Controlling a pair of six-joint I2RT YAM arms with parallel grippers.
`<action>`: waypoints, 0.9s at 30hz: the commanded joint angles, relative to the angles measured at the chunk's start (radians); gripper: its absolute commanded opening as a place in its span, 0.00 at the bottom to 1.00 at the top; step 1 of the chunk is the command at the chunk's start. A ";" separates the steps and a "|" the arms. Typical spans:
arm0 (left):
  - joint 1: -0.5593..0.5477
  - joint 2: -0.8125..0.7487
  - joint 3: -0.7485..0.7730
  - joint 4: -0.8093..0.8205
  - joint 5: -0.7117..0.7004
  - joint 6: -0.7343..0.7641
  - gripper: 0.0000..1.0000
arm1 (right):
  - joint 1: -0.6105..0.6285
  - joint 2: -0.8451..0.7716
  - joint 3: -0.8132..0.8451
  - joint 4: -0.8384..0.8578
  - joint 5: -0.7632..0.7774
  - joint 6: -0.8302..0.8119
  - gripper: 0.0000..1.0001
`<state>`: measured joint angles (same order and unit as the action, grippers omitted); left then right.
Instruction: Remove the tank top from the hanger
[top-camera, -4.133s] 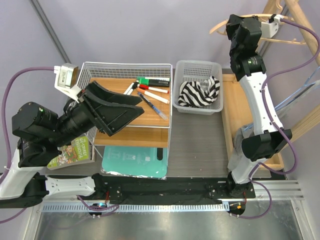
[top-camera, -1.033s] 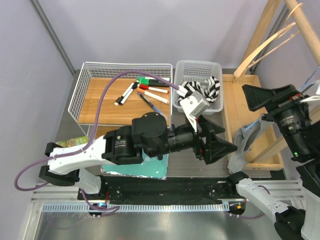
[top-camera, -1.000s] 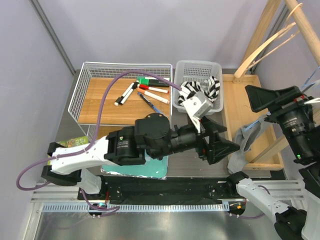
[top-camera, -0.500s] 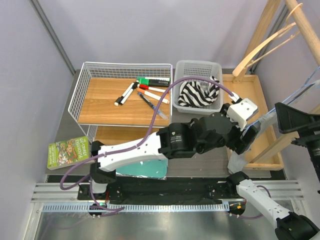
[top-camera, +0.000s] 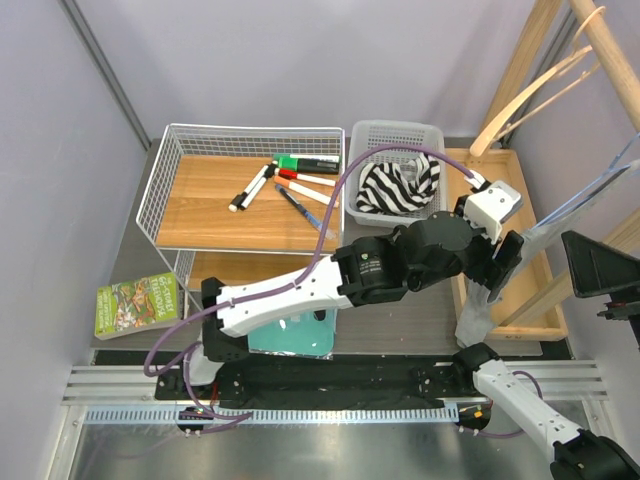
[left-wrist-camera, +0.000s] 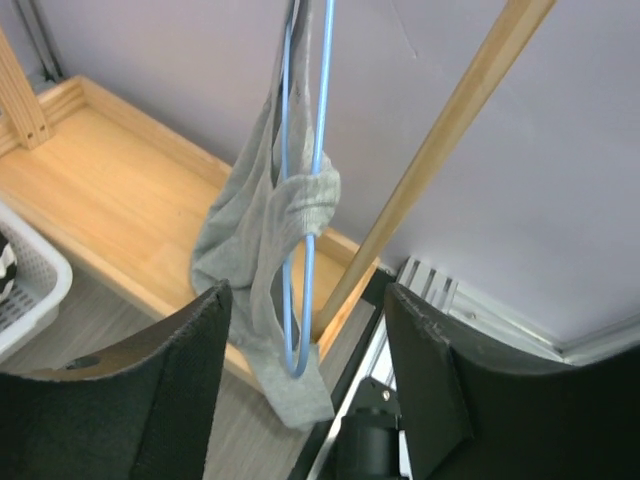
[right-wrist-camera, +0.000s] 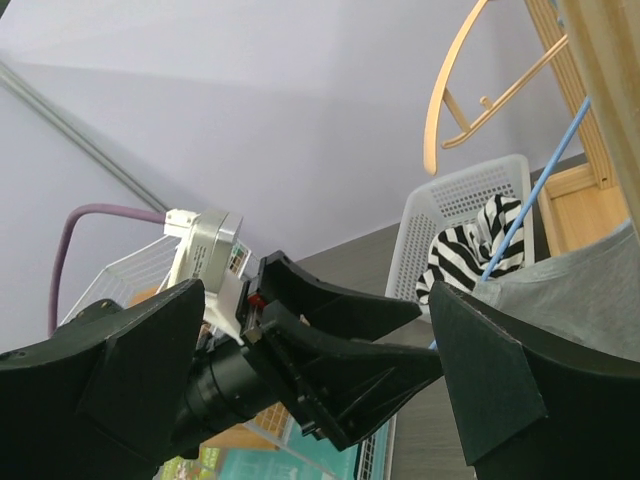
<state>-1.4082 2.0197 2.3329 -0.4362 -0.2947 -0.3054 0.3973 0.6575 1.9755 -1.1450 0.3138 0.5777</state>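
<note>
A grey tank top (left-wrist-camera: 255, 215) hangs bunched on a blue wire hanger (left-wrist-camera: 323, 90) beside a slanted wooden pole (left-wrist-camera: 440, 140). In the top view its lower end (top-camera: 470, 322) droops by the wooden tray's corner. My left gripper (left-wrist-camera: 307, 290) is open, with the hanger's bottom loop and the cloth showing between its fingers, apart from both pads. It reaches across the table to the right (top-camera: 502, 265). My right gripper (right-wrist-camera: 318, 290) is open and empty, facing the left gripper, with the grey cloth (right-wrist-camera: 590, 290) at its right. It sits at the far right edge (top-camera: 605, 285).
A white plastic basket (top-camera: 372, 135) holds a striped cloth (top-camera: 395, 185). A wire basket (top-camera: 160, 180) with several markers stands on the left. A bare wooden hanger (top-camera: 530, 90) hangs on the rack. A wooden tray (top-camera: 500, 200), a book (top-camera: 135, 305) and a teal lid (top-camera: 290, 330) lie nearby.
My left arm has swung to the right, from mid-table up to the hanging tank top. My right gripper has drifted right and lower, to the frame's edge.
</note>
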 joint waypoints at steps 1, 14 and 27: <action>0.011 0.054 0.039 0.123 0.014 0.018 0.60 | 0.002 -0.039 -0.033 0.004 -0.051 0.025 1.00; 0.023 0.131 0.123 0.158 0.020 0.006 0.21 | 0.002 -0.073 -0.043 -0.022 -0.042 0.019 1.00; 0.023 0.050 0.114 0.212 -0.057 -0.054 0.00 | 0.000 -0.076 -0.038 -0.032 -0.027 0.020 1.00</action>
<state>-1.3872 2.1662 2.4161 -0.3206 -0.3069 -0.3172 0.3973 0.5861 1.9263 -1.1839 0.2829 0.5999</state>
